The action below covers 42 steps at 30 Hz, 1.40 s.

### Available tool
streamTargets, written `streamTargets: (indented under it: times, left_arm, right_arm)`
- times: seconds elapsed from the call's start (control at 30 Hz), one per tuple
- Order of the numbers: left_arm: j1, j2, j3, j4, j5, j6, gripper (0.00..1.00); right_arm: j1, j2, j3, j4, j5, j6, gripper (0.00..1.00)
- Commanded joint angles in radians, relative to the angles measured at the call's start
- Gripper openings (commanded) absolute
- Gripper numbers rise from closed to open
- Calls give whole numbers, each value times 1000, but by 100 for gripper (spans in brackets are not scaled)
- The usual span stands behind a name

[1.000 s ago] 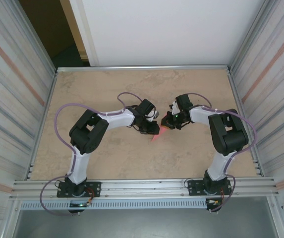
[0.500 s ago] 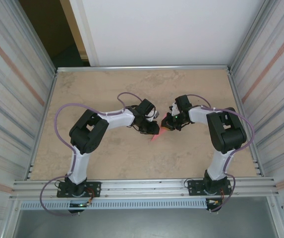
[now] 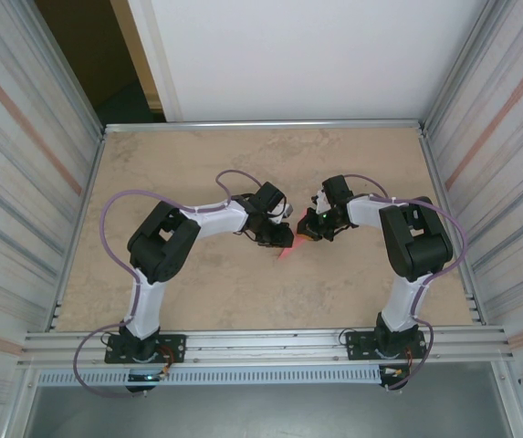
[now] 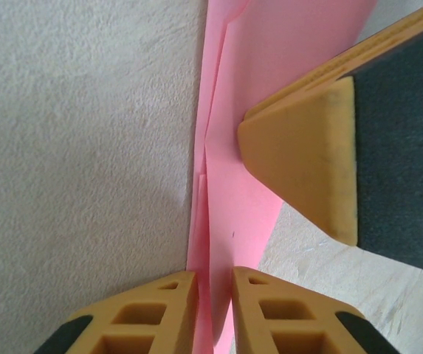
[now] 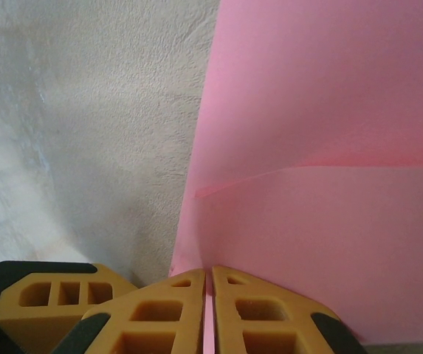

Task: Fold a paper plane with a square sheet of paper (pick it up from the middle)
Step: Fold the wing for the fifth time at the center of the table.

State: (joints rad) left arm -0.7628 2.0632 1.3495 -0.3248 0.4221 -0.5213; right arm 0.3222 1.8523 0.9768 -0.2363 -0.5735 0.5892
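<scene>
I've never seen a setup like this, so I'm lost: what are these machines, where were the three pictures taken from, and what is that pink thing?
These are two robot arms bolted at the near edge of a table. The overhead picture looks down on both: the left arm and the right arm reach toward each other at the middle. The other two pictures come from a camera on each wrist, looking along the orange jaws. Between the arms is a sheet of pink paper, partly folded. Each arm's jaws are nearly closed on it.
</scene>
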Motion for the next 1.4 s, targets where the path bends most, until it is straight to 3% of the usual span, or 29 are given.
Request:
streamTargets:
  times: [0.0,0.3,0.47,0.7,1.37]
  left_arm:
    - [2,-17,6,-82,-45,4,22]
    - [9,-173,-3,-45,-103,-23,31]
    - [-2,-149,8,11,22,-38,21]
    - [-17,-74,45,-25,41,-37,8]
    - [-10,26,101,-151,29,-51,5]
  right_arm:
    - [6,48,12,-50,52,-37,13]
    - [5,55,18,-60,57,-41,13]
    - [5,61,19,-63,57,-41,12]
    - [6,68,26,-70,57,-42,12]
    - [6,77,37,-86,62,-50,11]
